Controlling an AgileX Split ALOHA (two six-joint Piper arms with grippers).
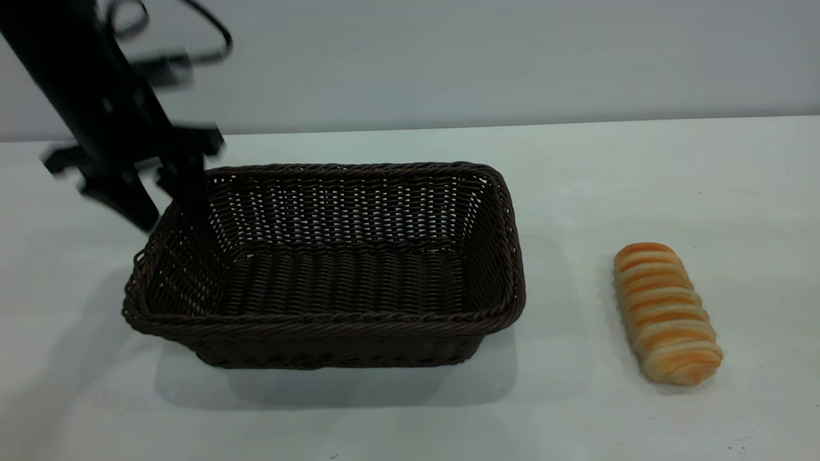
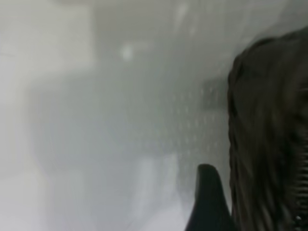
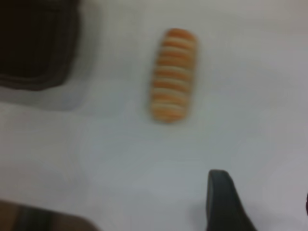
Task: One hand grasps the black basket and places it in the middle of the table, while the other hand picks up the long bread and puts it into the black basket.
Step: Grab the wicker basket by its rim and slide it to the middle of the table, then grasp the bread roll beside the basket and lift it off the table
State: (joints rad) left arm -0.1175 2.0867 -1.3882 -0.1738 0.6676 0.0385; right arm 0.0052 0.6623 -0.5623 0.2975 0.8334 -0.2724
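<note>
At basket's (image 1: 333, 269) left end, L gripper (image 1: 168, 205) jaws straddle rim, grip unclear; bread (image 1: 666, 312) apart on table (image 1: 640, 179)

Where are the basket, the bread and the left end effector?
basket (image 1: 333, 317): exterior view, near braided rim.
bread (image 1: 666, 314): exterior view, middle of ridged top.
left end effector (image 1: 170, 208): exterior view, between the fingertips at the basket's left end.

Blk-brown basket (image 1: 333, 282), orange/cream-striped bread (image 1: 666, 314)
</note>
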